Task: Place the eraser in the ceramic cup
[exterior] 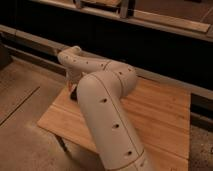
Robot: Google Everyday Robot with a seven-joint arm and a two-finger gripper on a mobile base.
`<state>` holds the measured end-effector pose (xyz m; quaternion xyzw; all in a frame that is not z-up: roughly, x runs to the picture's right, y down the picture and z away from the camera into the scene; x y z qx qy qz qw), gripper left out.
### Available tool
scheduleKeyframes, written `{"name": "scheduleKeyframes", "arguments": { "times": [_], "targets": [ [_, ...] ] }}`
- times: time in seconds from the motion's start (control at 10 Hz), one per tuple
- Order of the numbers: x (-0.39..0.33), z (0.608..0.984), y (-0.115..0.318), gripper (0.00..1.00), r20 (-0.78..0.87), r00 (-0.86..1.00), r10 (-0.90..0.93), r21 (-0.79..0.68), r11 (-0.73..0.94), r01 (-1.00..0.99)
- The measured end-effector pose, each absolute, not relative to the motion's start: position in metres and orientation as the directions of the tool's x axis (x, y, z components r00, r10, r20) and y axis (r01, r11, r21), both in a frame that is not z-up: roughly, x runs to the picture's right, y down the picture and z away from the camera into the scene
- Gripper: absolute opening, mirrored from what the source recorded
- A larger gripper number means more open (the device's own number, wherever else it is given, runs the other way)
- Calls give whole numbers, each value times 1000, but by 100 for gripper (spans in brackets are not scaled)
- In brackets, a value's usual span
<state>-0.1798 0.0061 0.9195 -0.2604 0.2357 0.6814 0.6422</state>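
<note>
Pincer (71,90) at left edge of table (165,117), mostly behind arm (102,105)

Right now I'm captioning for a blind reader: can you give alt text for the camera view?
A thick cream robot arm fills the centre, bending over a light wooden table. Its claw points down at the table's far left side, right by a small dark block. No cup is in sight.
</note>
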Motion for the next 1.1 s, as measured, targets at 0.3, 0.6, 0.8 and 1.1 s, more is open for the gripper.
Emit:
{"name": "scheduleKeyframes", "arguments": {
  "times": [0.3, 0.6, 0.8, 1.1],
  "targets": [
    [-181, 919, -1, 2, -639, -27, 769, -26, -56, -998],
    [-164, 890, -41, 0, -546, -66, 835, 0, -79, -997],
    [-131, 844, -75, 0, -454, -109, 884, 21, -112, -993],
    [-85, 785, -92, 0, -354, -160, 921, 81, -140, -987]
  ]
}}
